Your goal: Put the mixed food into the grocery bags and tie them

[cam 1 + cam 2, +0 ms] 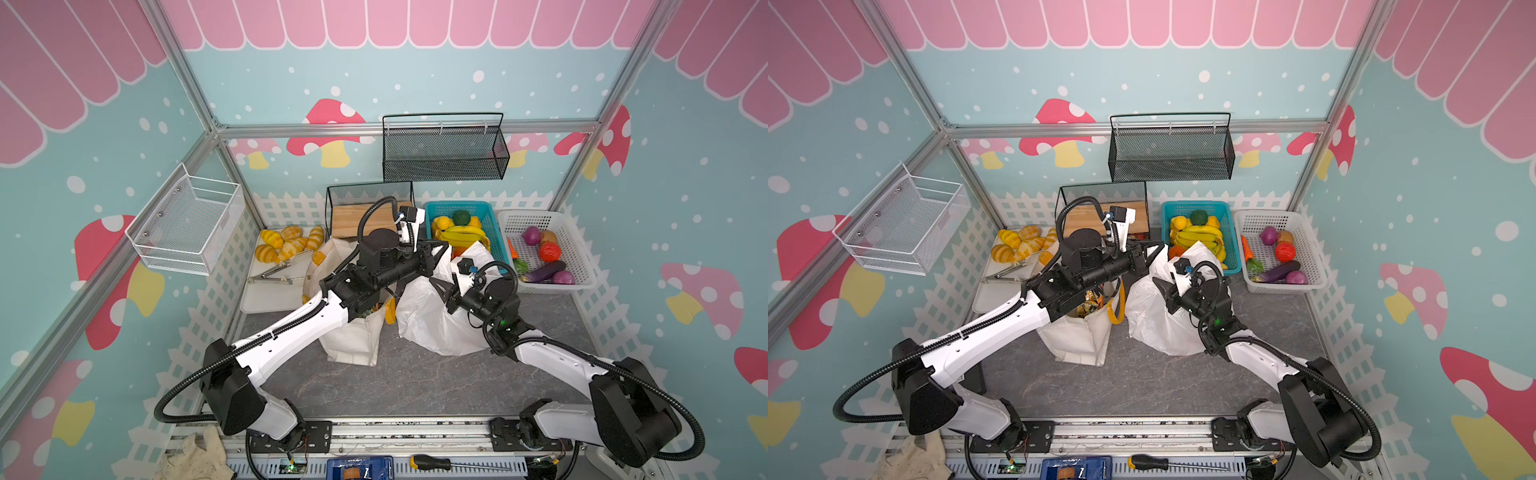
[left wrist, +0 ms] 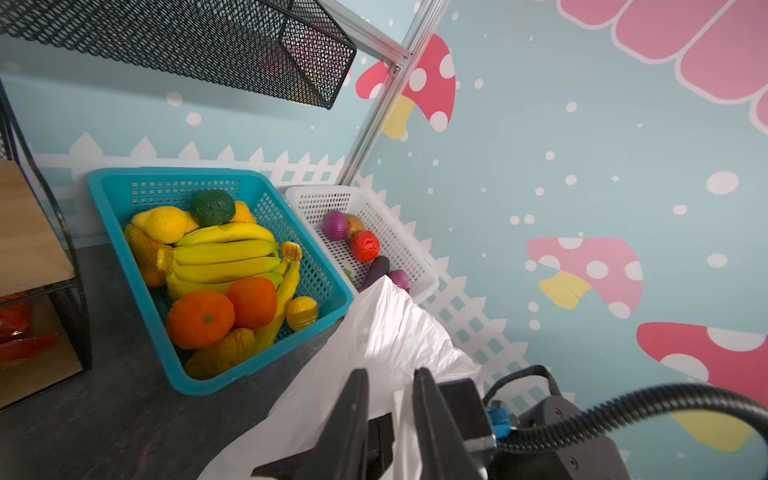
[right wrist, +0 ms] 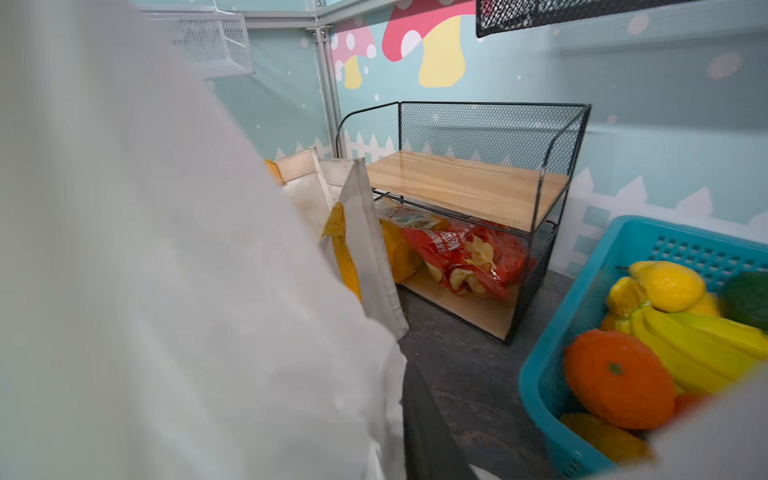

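A thin white plastic bag (image 1: 424, 316) (image 1: 1150, 316) stands mid-table, to the right of the cream canvas tote (image 1: 353, 340) (image 1: 1075, 340) with yellow handles. Snack packets (image 1: 1090, 303) show inside the tote's mouth. My left gripper (image 1: 440, 249) (image 1: 1156, 249) reaches across above the tote to the plastic bag's top edge; in the left wrist view it (image 2: 392, 374) is closing on a strip of the white plastic (image 2: 386, 324). My right gripper (image 1: 440, 286) (image 1: 1160, 286) is at the bag's upper right side. The bag (image 3: 166, 291) hides all but one of its fingers (image 3: 424, 432).
Behind the bags stand a teal basket (image 1: 478, 206) of toy fruit and a white basket (image 1: 540, 216) holding an eggplant (image 1: 544, 271) and other vegetables. A black wire shelf (image 1: 353, 216) with red packets (image 3: 457, 257) is at the back. Bread rolls (image 1: 286, 245) and tongs (image 1: 274, 272) lie on a tray (image 1: 266, 299) at left.
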`<state>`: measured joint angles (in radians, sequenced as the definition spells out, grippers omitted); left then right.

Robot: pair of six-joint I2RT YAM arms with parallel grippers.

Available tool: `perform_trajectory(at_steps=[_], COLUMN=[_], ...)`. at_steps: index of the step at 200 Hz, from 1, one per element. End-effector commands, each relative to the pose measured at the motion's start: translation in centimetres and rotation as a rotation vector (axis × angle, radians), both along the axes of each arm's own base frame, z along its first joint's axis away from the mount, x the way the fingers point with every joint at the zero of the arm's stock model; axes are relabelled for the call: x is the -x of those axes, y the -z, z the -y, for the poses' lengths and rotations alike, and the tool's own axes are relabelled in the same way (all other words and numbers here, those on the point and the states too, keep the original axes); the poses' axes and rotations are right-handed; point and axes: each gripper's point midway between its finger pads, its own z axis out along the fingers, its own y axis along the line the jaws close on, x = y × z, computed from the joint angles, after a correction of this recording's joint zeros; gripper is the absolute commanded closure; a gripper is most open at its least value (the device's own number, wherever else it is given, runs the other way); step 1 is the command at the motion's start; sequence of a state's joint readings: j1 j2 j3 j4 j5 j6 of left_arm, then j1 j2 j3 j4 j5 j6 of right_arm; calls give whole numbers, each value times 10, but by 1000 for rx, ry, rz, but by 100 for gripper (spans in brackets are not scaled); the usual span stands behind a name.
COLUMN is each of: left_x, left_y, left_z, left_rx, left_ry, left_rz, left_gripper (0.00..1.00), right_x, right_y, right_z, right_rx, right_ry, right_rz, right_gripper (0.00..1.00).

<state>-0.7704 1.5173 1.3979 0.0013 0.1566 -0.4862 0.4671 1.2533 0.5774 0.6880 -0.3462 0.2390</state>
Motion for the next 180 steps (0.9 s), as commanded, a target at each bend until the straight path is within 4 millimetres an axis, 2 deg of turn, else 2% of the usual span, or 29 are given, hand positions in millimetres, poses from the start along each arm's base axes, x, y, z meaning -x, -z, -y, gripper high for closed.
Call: perform_trajectory(at_steps=[1, 26, 42, 55, 82, 111, 142, 180], left_x=[-14, -20, -23, -25, -28, -29, -28, -29], left_y=[2, 2, 2, 2, 1, -1, -1, -4], left_z=[-9, -16, -19, -21, -28, -33, -35, -38], left_rx=[-22, -24, -28, -25, -34, -40, -49, -57], left_ry=[-20, -9, -2, 0, -4, -10, -7, -6], left_rz=[-4, 1, 3, -1, -1, -3, -3, -2], left_gripper=[100, 100, 100, 100, 100, 100, 100, 100], right_x=[7, 29, 43, 53, 65, 64, 64, 66], right_y=[-17, -32, -50, -63, -97, -127, -134, -136], right_z=[14, 22, 21, 21, 32, 56, 75, 112], right_rx=[49, 109, 125, 143, 168, 208, 232, 285], right_ry=[63, 38, -11, -37, -13, 107, 187, 351], right_rz=[29, 40, 56, 63, 112, 158, 158, 154], right_gripper=[50, 38, 27, 22, 21, 21, 21, 20])
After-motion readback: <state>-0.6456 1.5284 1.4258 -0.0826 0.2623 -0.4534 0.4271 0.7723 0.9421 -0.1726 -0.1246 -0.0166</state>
